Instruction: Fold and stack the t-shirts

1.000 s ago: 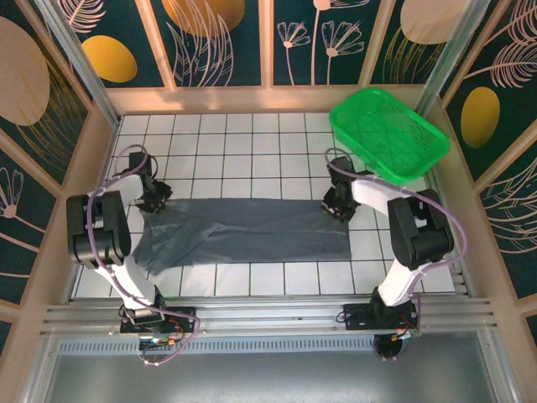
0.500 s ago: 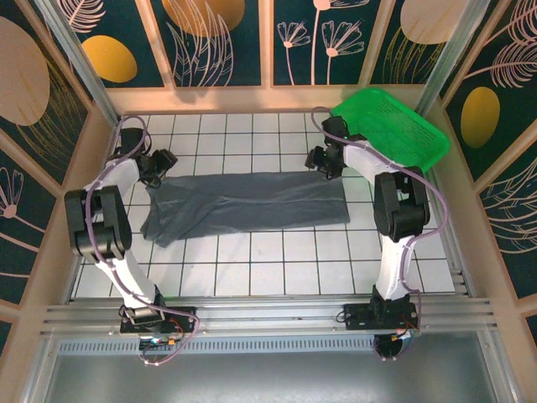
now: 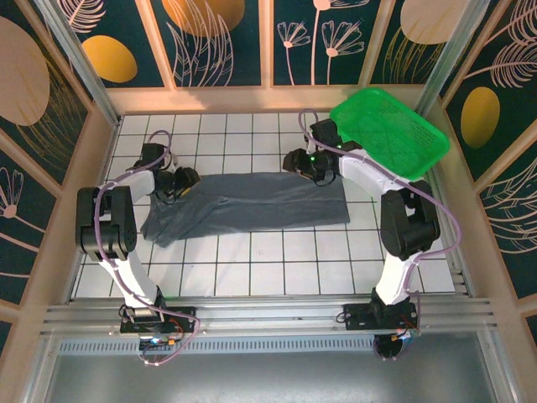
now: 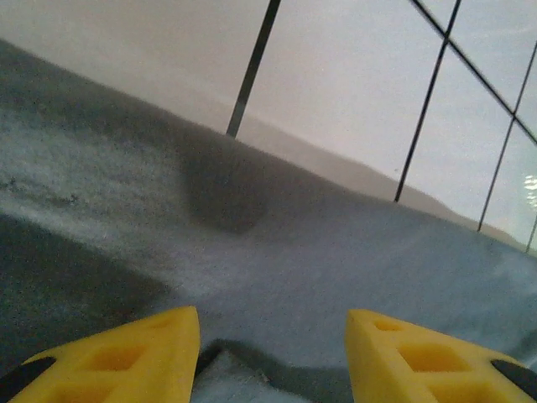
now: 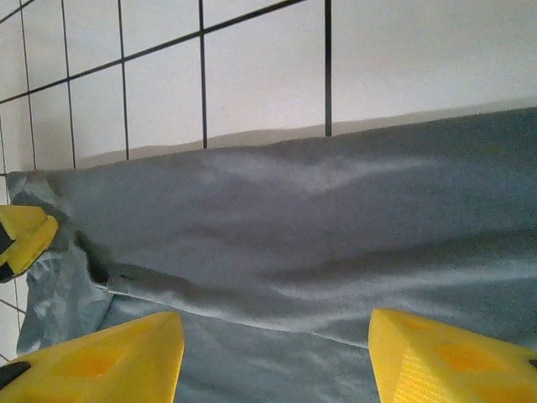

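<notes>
- The white tiled table [image 3: 277,269] is framed by low wooden walls.
- A single dark slate-grey t-shirt [image 3: 252,206] lies flat on the table as a long band running left to right, a little beyond the middle. Its left end spreads wider and rumpled. In the right wrist view the t-shirt [image 5: 336,252] shows one layer lying over another, with a soft crease along its length.
- A bright green mesh basket [image 3: 388,134] sits tilted at the far right corner, apart from the cloth.
- The right gripper [image 3: 300,161] hangs at the shirt's far edge, toward its right end. In its wrist view the right gripper [image 5: 277,353] has its yellow fingers spread wide above the cloth, gripping nothing.
- The left gripper [image 3: 180,183] is over the shirt's far left part. In its wrist view the left gripper [image 4: 273,353] has jaws wide apart, with grey cloth below.
</notes>
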